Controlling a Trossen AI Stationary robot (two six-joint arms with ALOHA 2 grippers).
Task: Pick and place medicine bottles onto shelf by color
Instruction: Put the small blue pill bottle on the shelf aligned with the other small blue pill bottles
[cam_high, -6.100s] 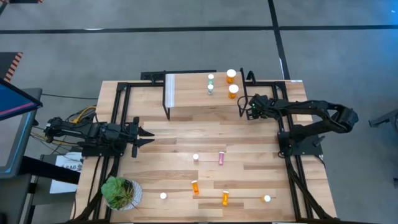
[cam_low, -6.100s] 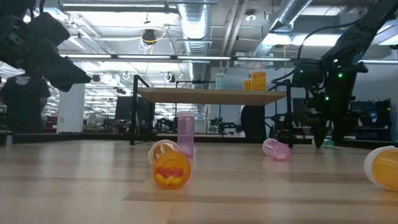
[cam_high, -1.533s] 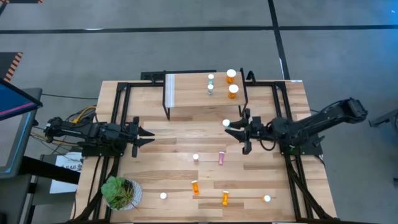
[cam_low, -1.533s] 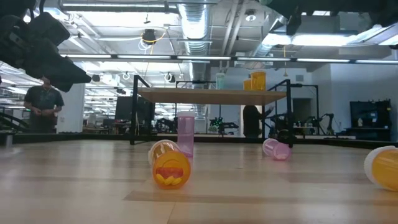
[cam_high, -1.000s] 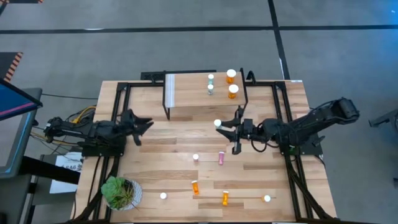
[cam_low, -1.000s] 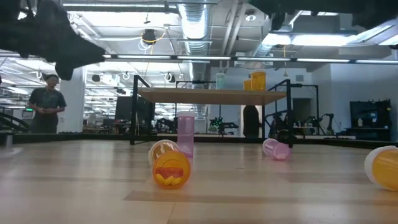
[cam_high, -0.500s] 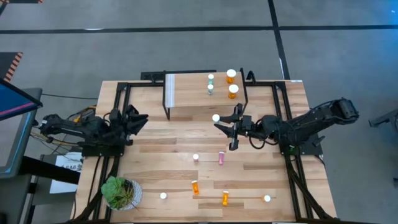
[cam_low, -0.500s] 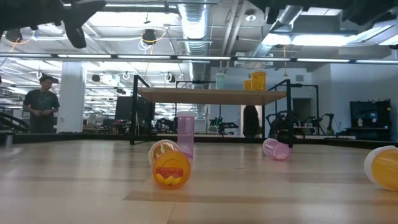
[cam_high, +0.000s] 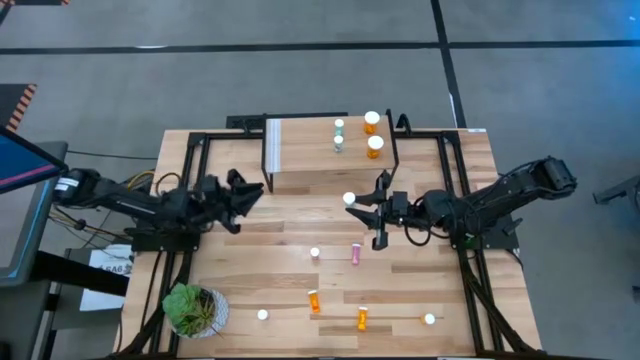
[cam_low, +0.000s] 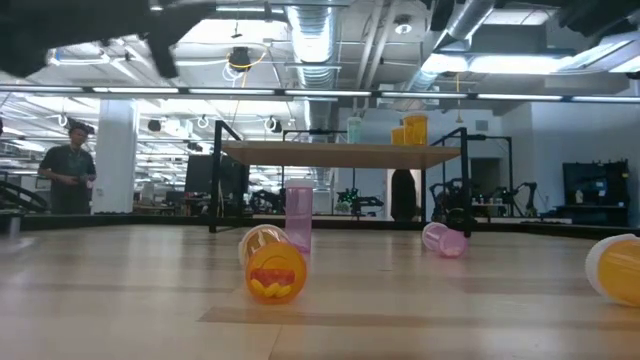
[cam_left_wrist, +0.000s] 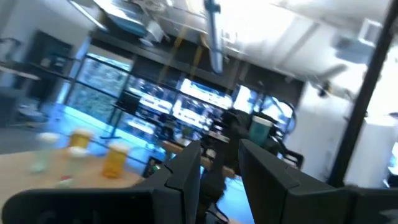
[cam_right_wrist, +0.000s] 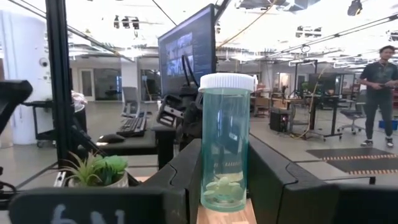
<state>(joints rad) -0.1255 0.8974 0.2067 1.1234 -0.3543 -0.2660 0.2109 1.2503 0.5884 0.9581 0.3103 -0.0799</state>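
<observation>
My right gripper is over the table's middle, just in front of the shelf, and is shut on a pale green bottle with a white cap. My left gripper is mostly shut and empty, high above the table's left half near the shelf's left end. Two green bottles and two orange bottles stand on the shelf's right part. Pink bottles and orange bottles lie or stand on the near part of the table. My right gripper pinches the green bottle's lower body between its two fingers. The fingers come level from the table's right side. The bottle stands upright in the hold, its cap above the fingers, lifted clear of the table.
A potted plant stands at the near left corner. Loose bottles show in the low view: an orange one lying, a pink one upright, a pink one lying. A person stands in the room beyond.
My left gripper has risen and gone toward the table's right, coming near the shelf's left end. My right gripper has shut on the green bottle, lifted it and carried it toward the table's middle.
</observation>
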